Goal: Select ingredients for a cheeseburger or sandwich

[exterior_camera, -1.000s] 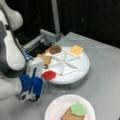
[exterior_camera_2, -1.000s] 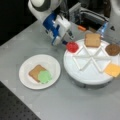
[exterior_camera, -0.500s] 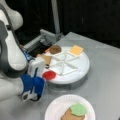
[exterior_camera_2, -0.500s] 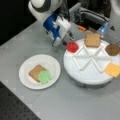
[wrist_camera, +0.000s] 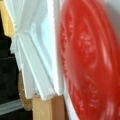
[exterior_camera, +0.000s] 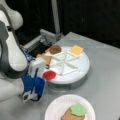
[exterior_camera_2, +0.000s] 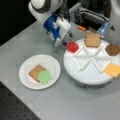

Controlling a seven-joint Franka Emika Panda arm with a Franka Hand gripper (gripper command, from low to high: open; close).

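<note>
Little changed since earlier: blue-and-white gripper (exterior_camera_2: 68, 42), jaws open, at flat red tomato disc (exterior_camera_2: 72, 46); beyond, tan bread square (exterior_camera_2: 36, 72) with green lettuce blob (exterior_camera_2: 44, 76) plated.

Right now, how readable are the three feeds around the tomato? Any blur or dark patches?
Wrist view: the red tomato disc fills the right half of the frame, smeared and out of focus. Both front views: soft throughout, but the tomato, the divided tray and the pincer beside it read clearly; only one background is near black.
</note>
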